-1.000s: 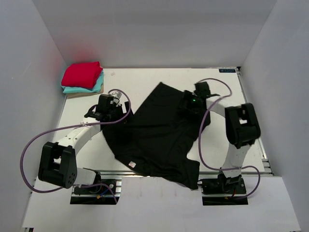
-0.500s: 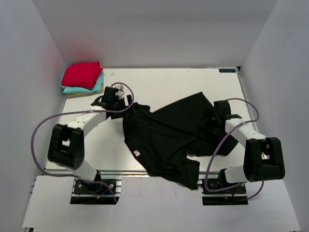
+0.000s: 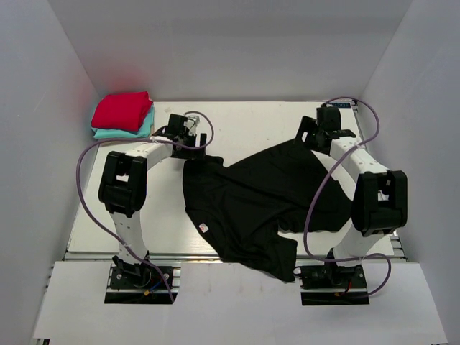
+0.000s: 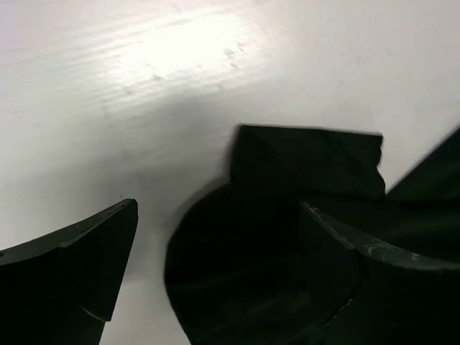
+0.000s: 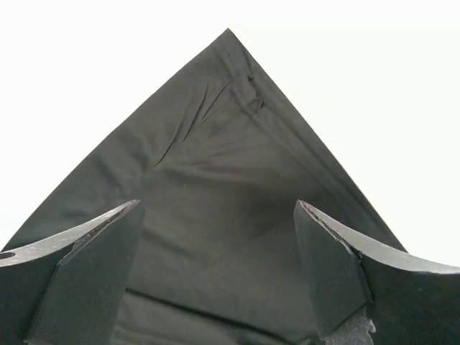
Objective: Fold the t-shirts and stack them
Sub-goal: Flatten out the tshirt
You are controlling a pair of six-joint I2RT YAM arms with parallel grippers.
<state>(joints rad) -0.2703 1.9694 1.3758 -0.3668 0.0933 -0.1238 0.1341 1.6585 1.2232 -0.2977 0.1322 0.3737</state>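
Observation:
The large black t-shirt (image 3: 251, 194) lies spread and wrinkled across the middle of the table. My left gripper (image 3: 202, 144) is open at its far left corner; in the left wrist view (image 4: 217, 207) a fold of black cloth (image 4: 302, 165) lies between and under the jaws. My right gripper (image 3: 307, 138) is open at the far right corner; in the right wrist view (image 5: 217, 205) the pointed shirt corner (image 5: 230, 93) lies flat beneath the jaws. The folded red shirt (image 3: 122, 110) tops the teal one (image 3: 144, 128) and the tan one (image 3: 115, 141) at the back left.
White walls close the table on the left, back and right. A metal rail (image 3: 172, 253) runs along the near edge, with the shirt's hem hanging over it. Purple cables (image 3: 83, 180) loop beside both arms.
The black shirt was drawn to the right and stretched out. Both grippers have since moved toward the back of the table, to the shirt's far corners.

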